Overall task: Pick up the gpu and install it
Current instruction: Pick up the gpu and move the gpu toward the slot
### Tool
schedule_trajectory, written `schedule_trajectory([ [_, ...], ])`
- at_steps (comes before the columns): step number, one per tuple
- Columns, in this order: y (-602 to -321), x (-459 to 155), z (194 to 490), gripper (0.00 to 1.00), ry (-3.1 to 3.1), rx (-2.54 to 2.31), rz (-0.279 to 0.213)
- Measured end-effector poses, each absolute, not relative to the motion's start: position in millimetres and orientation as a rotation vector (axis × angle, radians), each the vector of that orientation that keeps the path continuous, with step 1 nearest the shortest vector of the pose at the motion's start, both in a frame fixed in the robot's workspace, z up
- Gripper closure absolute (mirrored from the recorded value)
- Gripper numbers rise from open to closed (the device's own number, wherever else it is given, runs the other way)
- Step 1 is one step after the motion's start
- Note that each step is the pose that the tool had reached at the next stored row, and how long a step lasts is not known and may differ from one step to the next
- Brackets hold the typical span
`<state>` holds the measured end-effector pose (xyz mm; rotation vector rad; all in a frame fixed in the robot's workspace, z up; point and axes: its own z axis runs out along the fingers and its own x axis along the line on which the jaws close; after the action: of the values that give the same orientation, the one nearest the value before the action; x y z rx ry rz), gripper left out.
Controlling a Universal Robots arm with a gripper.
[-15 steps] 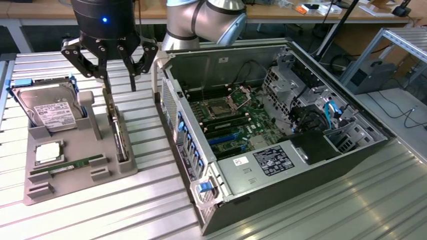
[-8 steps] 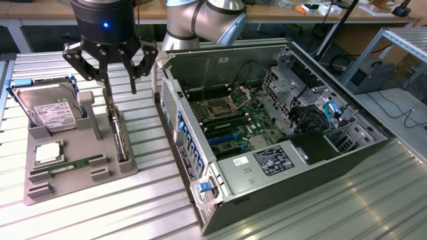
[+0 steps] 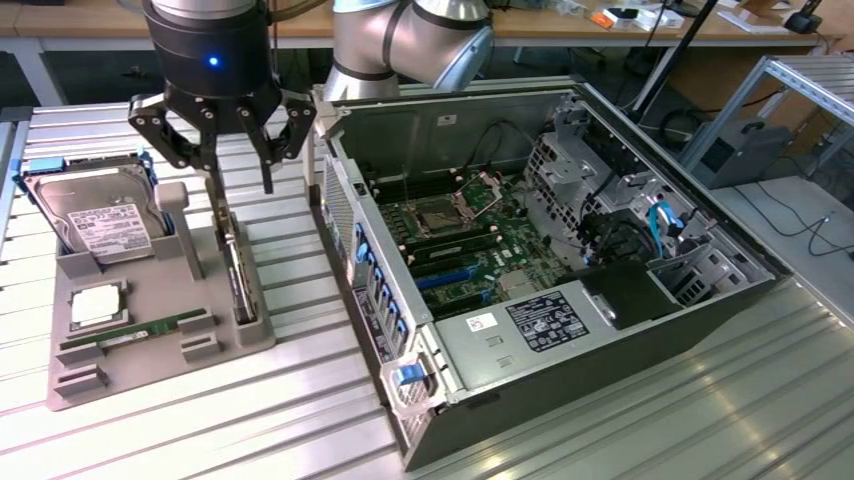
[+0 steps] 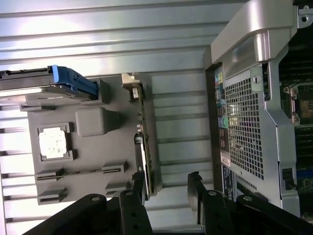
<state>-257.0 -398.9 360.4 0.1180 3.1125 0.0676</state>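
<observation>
The gpu, a thin black card with a pale metal bracket, stands on edge in a slot at the rim of the grey moulded holder nearest the open computer case. A strip of ribbed metal table separates holder and case. The gripper hangs above the card, fingers spread wide, holding nothing. The hard drive label's writing is unreadable.

The gpu stands on edge in the grey tray, its lower edge sunk in the slot and hidden. The hard drive label is too small to read. In the wrist view the computer case and the gripper body run off the picture's edge.
</observation>
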Motion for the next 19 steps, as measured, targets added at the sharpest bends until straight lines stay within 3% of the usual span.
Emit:
schedule_trajectory([
  [19, -398.9, -257.0, 348.6, 0.52, 3.113, 0.118, 0.068],
])
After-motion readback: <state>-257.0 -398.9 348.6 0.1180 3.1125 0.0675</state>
